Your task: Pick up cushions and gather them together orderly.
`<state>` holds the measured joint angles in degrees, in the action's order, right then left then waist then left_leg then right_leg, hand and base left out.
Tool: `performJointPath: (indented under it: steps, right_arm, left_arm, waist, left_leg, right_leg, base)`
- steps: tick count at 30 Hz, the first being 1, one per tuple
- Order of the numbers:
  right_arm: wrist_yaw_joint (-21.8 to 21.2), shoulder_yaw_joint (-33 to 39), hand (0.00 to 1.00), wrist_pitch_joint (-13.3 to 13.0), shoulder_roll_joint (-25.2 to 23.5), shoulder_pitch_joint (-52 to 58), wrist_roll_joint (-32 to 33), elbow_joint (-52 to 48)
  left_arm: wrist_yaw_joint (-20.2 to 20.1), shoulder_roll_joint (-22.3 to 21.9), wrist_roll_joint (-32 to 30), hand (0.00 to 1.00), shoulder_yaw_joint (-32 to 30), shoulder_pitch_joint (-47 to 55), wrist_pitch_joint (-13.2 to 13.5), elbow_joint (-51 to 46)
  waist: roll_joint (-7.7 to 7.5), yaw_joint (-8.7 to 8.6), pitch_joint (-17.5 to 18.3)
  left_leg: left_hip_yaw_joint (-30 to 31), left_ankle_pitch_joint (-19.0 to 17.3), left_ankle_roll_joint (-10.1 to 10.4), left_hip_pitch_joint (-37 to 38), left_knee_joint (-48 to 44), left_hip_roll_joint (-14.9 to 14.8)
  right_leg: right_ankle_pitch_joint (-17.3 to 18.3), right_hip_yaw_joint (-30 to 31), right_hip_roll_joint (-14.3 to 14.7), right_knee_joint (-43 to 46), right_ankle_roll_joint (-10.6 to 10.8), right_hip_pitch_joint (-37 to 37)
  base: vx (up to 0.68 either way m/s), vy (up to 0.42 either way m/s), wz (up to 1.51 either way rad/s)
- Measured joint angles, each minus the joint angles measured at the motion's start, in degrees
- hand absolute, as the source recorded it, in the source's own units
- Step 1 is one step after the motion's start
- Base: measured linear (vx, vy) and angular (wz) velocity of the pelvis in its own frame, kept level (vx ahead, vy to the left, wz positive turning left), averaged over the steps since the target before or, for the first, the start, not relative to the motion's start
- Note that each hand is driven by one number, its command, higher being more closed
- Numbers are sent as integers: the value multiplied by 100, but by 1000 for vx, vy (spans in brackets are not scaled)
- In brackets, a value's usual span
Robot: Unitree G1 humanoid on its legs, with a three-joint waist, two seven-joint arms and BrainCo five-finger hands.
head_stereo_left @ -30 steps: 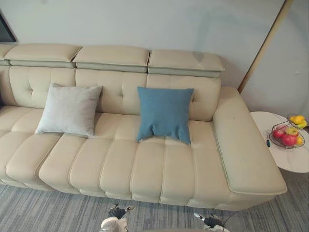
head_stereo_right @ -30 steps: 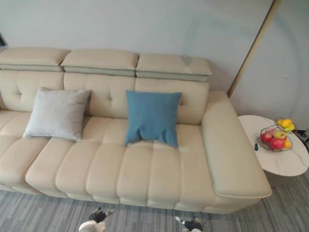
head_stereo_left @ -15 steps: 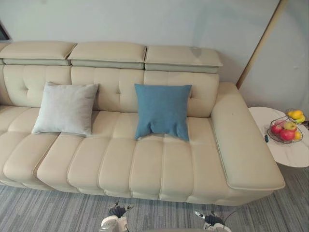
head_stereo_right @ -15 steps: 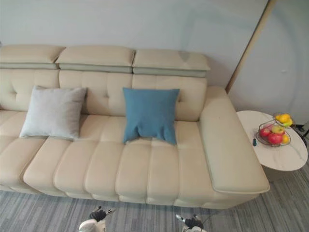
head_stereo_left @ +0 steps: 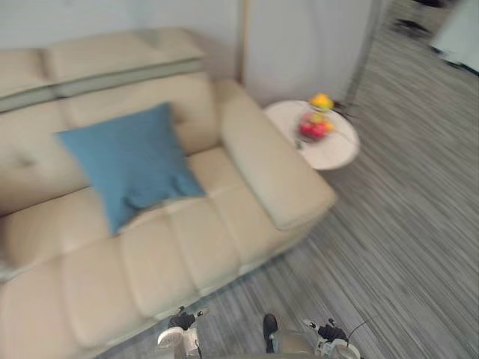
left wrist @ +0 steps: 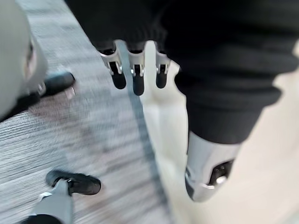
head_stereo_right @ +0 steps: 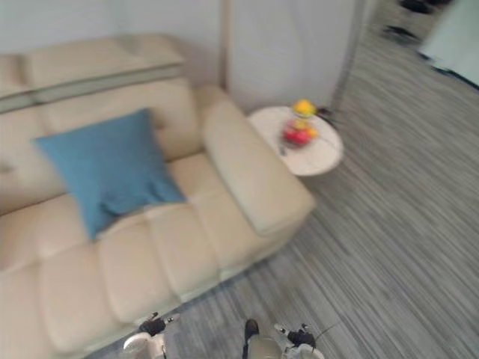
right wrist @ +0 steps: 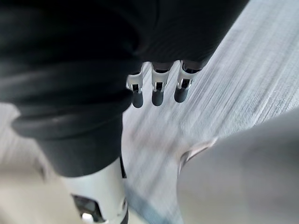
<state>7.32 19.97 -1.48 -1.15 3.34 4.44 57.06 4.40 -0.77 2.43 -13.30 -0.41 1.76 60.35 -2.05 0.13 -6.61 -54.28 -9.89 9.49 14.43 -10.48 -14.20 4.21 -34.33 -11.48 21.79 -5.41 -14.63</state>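
A blue cushion (head_stereo_left: 127,161) leans tilted against the backrest of a cream leather sofa (head_stereo_left: 224,239), towards its right end. My left hand (left wrist: 137,79) hangs low beside the sofa's front, over the grey carpet. Its fingers are straight, its thumb stands apart, and it holds nothing. My right hand (right wrist: 157,91) hangs the same way above the carpet, fingers straight and with nothing in them. Both hands are well away from the cushion.
A round white side table (head_stereo_left: 337,153) stands just past the sofa's right armrest (head_stereo_left: 273,176), carrying a wire basket of fruit (head_stereo_left: 316,123). Striped grey carpet (head_stereo_left: 404,224) spreads to the right and front. A pale wall with a wooden strip (head_stereo_left: 243,37) rises behind.
The whole picture has swung to the right, so the camera has turned. The sofa and blue cushion now sit at the left, and the grey cushion has left the picture. No cushion has moved.
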Motion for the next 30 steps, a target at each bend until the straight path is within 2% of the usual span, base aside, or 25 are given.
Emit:
performJointPath:
  steps: [1,3,5,6,7,8,9,10,11,13,14,15,17,18,19,20,21,22,23,26,27,28,30]
  right_arm:
    - [2,67,0,-3,15,-30,3,-12]
    - [-3,148,0,-5,154,-126,8,-22]
    - [-6,184,0,-4,192,-124,9,-12]
    - [-4,240,0,2,169,-118,18,-8]
    - [1,234,0,0,126,-108,21,-9]
    - [1,221,0,12,127,-111,23,-6]
    - [3,199,0,17,125,-119,20,-7]
    - [4,187,0,18,142,-120,24,23]
    - [5,167,0,35,145,-119,24,25]
    - [3,150,0,44,140,-114,27,30]
    - [3,112,0,45,141,-99,27,32]
    - [5,89,0,43,142,-101,27,32]
    - [7,-49,0,42,174,-95,26,40]
    - [6,-84,0,40,187,-92,25,48]
    - [4,-147,0,31,224,-59,24,61]
    - [3,-235,0,31,218,-22,22,68]
    - [1,-267,0,32,200,20,24,66]
    - [-2,-294,0,13,92,155,34,59]
    - [-13,-298,0,21,30,149,21,60]
    - [-17,-249,0,13,2,116,22,43]
    - [-18,-192,0,-20,33,92,25,1]
    - [-21,-186,0,-25,45,83,25,3]
    - [-29,-51,0,-24,57,7,22,23]
  left_arm:
    - [-1,-26,1,0,78,-60,0,2]
    - [-13,-81,-1,0,139,-209,-6,13]
    - [-14,-127,-2,0,135,-261,-9,21]
    - [-21,-207,-1,0,55,-257,-38,26]
    - [-26,-222,-2,0,-27,-199,-53,27]
    - [-34,-254,-2,0,-121,-106,-54,33]
    - [-74,-262,-2,0,-132,-99,-57,22]
    - [-104,-253,-1,0,-117,-114,-47,-11]
    - [-109,-248,3,0,-97,-104,-38,-39]
    - [-116,-236,27,0,-77,-63,26,-167]
    - [-118,-242,115,0,-83,-51,51,-250]
    - [-117,-243,143,0,-92,-51,55,-254]
    - [-106,-260,212,0,-112,-69,75,-264]
    - [-102,-279,223,0,-112,-70,94,-279]
    - [-101,-286,228,0,-95,-62,122,-280]
    - [-99,-261,231,0,-109,-57,126,-274]
    - [-96,-212,232,0,-134,-55,124,-253]
    - [-76,-135,232,0,-135,-30,109,-193]
    - [-76,-95,238,0,-135,-16,114,-170]
    - [-65,-56,336,0,-131,-50,90,-119]
    - [-35,-39,428,0,-113,12,51,-107]
    - [-10,-34,438,0,-85,8,48,-100]
    - [27,30,438,0,114,-81,41,90]
  waist:
    - [40,-12,-2]
    - [228,-100,-112]
    - [223,-122,-111]
    - [272,-119,-150]
    - [277,-101,-173]
    - [276,-71,-183]
    - [319,-35,-205]
    - [330,2,-204]
    - [324,6,-206]
    - [324,36,-214]
    - [315,73,-211]
    - [311,79,-212]
    - [302,145,-201]
    - [301,169,-199]
    - [331,215,-171]
    - [338,278,-105]
    - [279,274,-65]
    - [64,268,143]
    - [-61,287,206]
    - [-91,323,206]
    - [-21,328,164]
    - [-2,323,162]
    - [83,287,132]
  left_leg:
    - [-145,11,19,124,-55,-38]
    - [-176,106,166,288,-240,-138]
    - [-149,291,221,280,-836,-317]
    - [63,647,-78,191,-2023,-813]
    - [399,942,-590,26,-2828,-1142]
    - [805,742,-1020,-235,-3458,-1288]
    - [1365,410,-1080,-629,-3988,-1233]
    - [2089,43,-651,-1200,-4252,-939]
    - [2391,-122,-582,-1456,-4243,-765]
    - [2973,-441,-567,-2025,-3616,-292]
    - [3241,-488,-511,-2171,-2931,-78]
    - [3437,-493,-504,-2263,-2638,25]
    - [4733,-426,-489,-2549,-1587,562]
    - [4956,-382,-510,-2582,-1438,626]
    - [5302,-216,-643,-2594,-1134,674]
    - [5196,-82,-345,-2482,-1186,604]
    - [5023,-115,-373,-2438,-1193,631]
    - [4648,-231,-462,-2408,-1108,704]
    - [4293,-269,-517,-2240,-949,720]
    - [3776,-262,-535,-1804,-586,728]
    - [3259,-260,-538,-1177,-187,726]
    - [3159,-260,-538,-1057,-118,725]
    - [2805,-261,-536,-741,119,668]
  right_leg:
    - [174,-264,41,90,-168,-17]
    - [428,6,198,312,-151,-87]
    - [644,225,237,524,-156,-122]
    - [767,491,404,491,-215,88]
    - [807,722,541,345,-257,268]
    - [852,921,684,258,-267,388]
    - [927,1162,808,165,-331,505]
    - [939,1365,880,40,-338,624]
    - [947,1535,946,-31,-301,695]
    - [878,2034,1153,-316,-50,991]
    - [868,2398,1244,-400,35,1090]
    - [880,2556,1262,-406,61,1118]
    - [986,3348,1348,-399,136,1174]
    - [998,3478,1362,-392,162,1173]
    - [1099,3850,1452,-300,278,1149]
    - [1260,4200,1510,-61,423,1111]
    - [1300,4304,1474,5,475,1089]
    - [1330,4447,1280,111,557,965]
    - [1291,4372,1163,258,681,795]
    - [1113,3751,942,617,1077,549]
    - [1137,2563,564,1012,1100,461]
    - [1152,2242,460,1037,1058,463]
    - [1059,1129,217,710,876,349]
  base:
    - [171,-218,-129]
    - [208,-207,-95]
    - [239,-209,-72]
    - [240,-196,-96]
    - [223,-172,-113]
    - [140,-99,-105]
    - [140,-70,-123]
    - [143,-48,-117]
    - [163,-13,-127]
    - [225,37,-139]
    - [225,90,-135]
    - [238,139,-165]
    - [260,206,-173]
    - [271,249,-179]
    - [299,287,-178]
    - [316,300,-165]
    - [343,294,-136]
    - [355,271,-113]
    - [357,249,-115]
    - [286,183,-100]
    - [251,130,-129]
    - [290,107,-138]
    - [236,-17,-85]
